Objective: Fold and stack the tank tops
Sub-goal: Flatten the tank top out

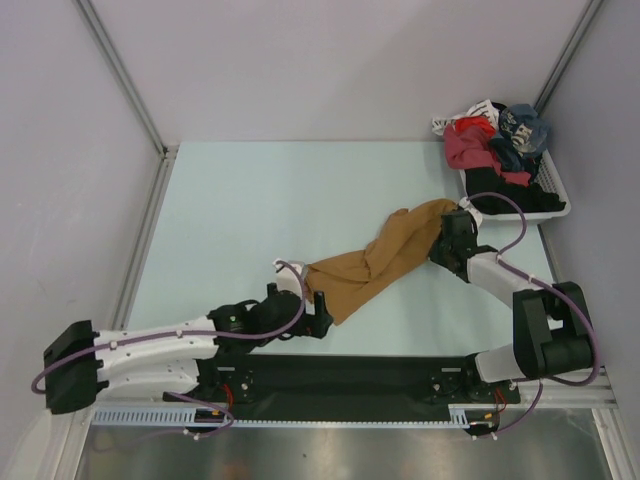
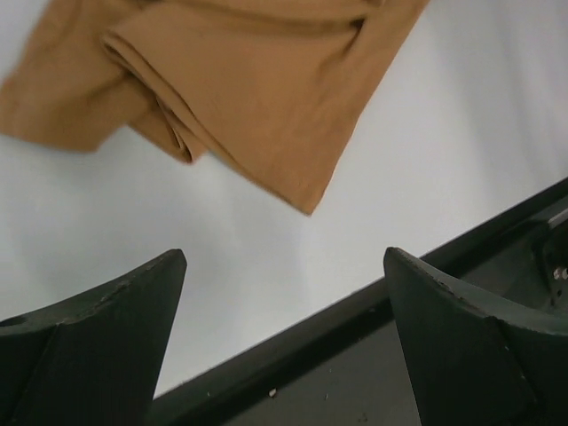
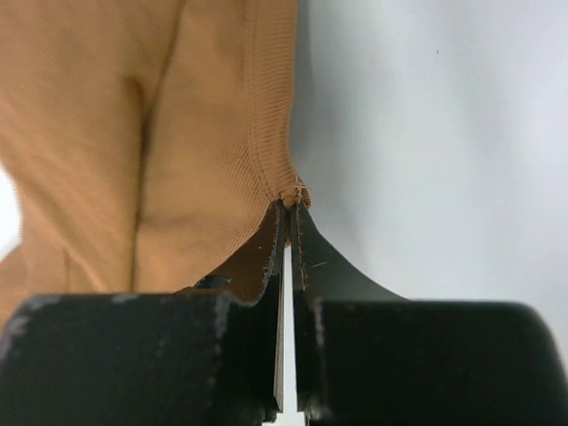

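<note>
L end effector [image 1: 322,312]: jaws wide apart, nothing in them. It sits well left of the white basket [image 1: 520,216], toward the arm bases, w/ the near corner of the tan tank top [image 1: 385,262] just beyond its tips. The tan tank top runs as a bunched diagonal strip across the worktop [image 1: 250,210], from that corner up to just beside the basket's near-left corner. There the R end effector [image 3: 288,209] is clamped tight on a thin ribbed edge of the cloth. In the basket: mixed clothes pile [image 1: 500,150]; the slate-blue top is in it.

Handling, my guess: light, limp knit w/ no stiffness, so it sags and twists between holds. A pinch on the hem could slip if pulled hard. Best hold for L is prob. the free near corner or hem, so both ends can spread it flat before folding.
</note>
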Controlling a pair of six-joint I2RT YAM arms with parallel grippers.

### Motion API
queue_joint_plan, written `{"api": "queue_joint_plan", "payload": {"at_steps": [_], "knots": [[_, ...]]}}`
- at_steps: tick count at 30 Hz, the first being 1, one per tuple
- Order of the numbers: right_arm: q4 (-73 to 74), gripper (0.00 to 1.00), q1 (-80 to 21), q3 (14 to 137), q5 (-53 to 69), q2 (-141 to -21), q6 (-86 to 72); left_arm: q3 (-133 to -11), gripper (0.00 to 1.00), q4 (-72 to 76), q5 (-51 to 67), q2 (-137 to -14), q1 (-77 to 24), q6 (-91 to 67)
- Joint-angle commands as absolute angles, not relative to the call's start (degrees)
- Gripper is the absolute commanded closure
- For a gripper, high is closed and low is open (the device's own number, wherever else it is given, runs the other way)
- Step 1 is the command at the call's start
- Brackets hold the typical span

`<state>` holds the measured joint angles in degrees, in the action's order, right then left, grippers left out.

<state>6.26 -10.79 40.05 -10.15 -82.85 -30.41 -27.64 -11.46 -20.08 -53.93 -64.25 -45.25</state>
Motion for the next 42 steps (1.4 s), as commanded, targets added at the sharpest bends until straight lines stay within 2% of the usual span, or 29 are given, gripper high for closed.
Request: {"api": "queue_joint_plan", "payload": {"at_steps": [1,6,9,13,23,29,35,37,40,41,42], "knots": [[2.64,1.00,-10.81,38.33,-12.57,-78.14,-31.29,-32.33,0.01,-15.90,-25.48,-58.70,-68.55,-51.41],[1.76,1.00,-10.90,37.18,-13.36,-76.90,-31.38,-41.54,0.10,-18.89,-24.87,-72.29,-71.63,-47.99],[1.76,1.00,-10.81,37.09,-13.45,-77.08,-31.46,-46.65,0.12,-21.88,-23.91,-80.12,-72.60,-46.06],[1.67,1.00,-10.81,37.18,-13.01,-77.17,-31.55,-51.32,0.21,-24.52,-23.29,-86.46,-73.39,-44.21],[1.58,1.00,-10.81,37.00,-12.22,-77.08,-31.64,-56.25,0.28,-27.16,-26.01,-93.59,-73.21,-40.96],[1.84,1.00,-10.90,37.00,-12.39,-76.73,-31.64,-58.97,0.39,-27.42,-25.67,-96.94,-72.42,-38.68],[1.67,1.00,-10.81,36.91,-12.22,-76.64,-31.55,-57.40,0.60,-24.09,-21.46,-99.23,-68.65,-36.66],[1.67,1.00,-10.72,36.83,-12.30,-76.47,-31.47,-55.90,0.70,-21.19,-18.38,-99.23,-66.98,-35.78],[1.76,1.00,-10.64,36.74,-12.57,-76.03,-31.64,-55.46,0.95,-19.95,-16.79,-99.23,-66.45,-34.98],[1.76,1.00,-10.63,36.65,-12.74,-75.94,-31.64,-55.89,1.00,-20.65,-17.22,-99.05,-66.53,-34.63],[1.84,1.00,-10.63,36.65,-12.66,-75.76,-31.73,-56.51,1.00,-23.79,-18.10,-98.27,-66.45,-34.72]]}}
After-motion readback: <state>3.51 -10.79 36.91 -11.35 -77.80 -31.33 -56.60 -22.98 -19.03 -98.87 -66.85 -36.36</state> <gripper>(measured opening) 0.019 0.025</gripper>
